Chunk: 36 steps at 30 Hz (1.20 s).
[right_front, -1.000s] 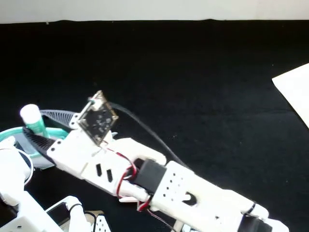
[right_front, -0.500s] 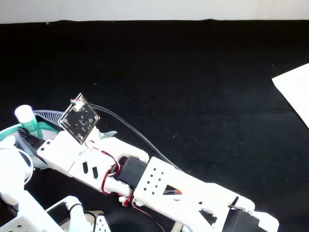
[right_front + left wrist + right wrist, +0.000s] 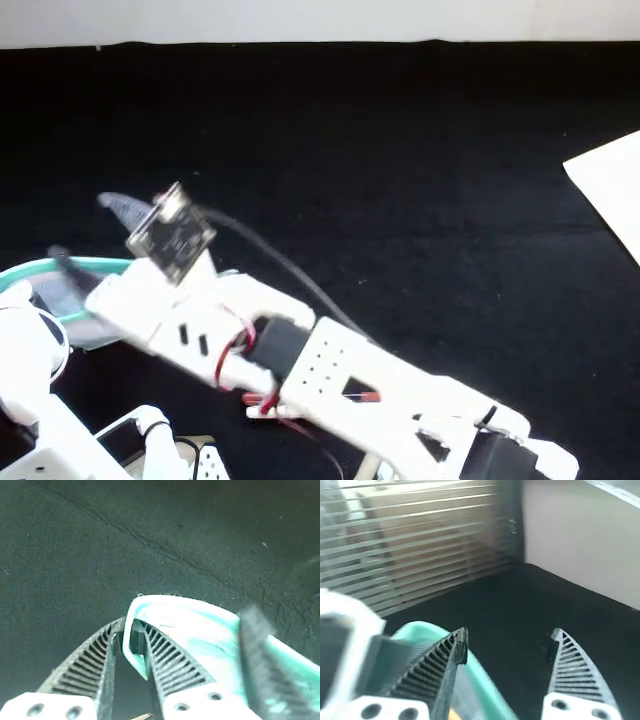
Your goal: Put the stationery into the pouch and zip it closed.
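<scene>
- pouch (image 3: 30, 268): teal rim, at the far left edge of the black tabletop (image 3: 400, 150), mouth open, not zipped.
- my left hand (image 3: 129, 635): narrow, pinched on the pouch rim, with the rim sandwiched between both fingers.
- my right hand (image 3: 509, 632): wide, nothing in it, hanging just above the pouch mouth, teal rim right under one finger.
- step, my read: right hand is empty over the mouth, so it goes for the pens still on the table next; I can't tell where the zipper pull is.
- doing it well: left pinch is the anchor, so grip firm and don't lift the rim.
- right hand comes low, closes on a pen only, not the fabric.
- carry it over the rim, let go above the mouth.
- risk: pouch slides or folds if the anchor slips.
</scene>
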Each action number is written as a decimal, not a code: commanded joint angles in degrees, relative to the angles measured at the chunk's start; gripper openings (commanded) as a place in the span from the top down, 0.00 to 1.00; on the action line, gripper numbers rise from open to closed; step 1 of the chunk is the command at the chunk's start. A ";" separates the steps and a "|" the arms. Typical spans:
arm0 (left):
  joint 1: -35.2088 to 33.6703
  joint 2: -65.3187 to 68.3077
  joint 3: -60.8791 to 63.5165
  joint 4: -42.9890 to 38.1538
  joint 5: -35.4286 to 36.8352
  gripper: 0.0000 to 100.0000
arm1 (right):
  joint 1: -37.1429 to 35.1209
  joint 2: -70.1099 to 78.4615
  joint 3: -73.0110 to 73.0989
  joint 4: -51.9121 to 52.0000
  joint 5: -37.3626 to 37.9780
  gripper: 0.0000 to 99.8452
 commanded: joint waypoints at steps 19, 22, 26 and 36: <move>1.27 0.66 8.22 -2.90 -0.09 0.99 | 26.51 -14.99 -25.19 70.29 23.56 0.79; 1.27 0.66 8.22 -2.90 -0.09 0.99 | 25.19 -18.42 -25.10 80.92 32.00 0.80; 1.27 0.66 8.22 -2.90 -0.09 0.99 | 25.01 -20.18 -18.95 93.05 42.37 0.80; 1.27 0.66 8.22 -2.81 -0.09 0.99 | 15.52 -20.26 27.30 70.99 49.14 0.76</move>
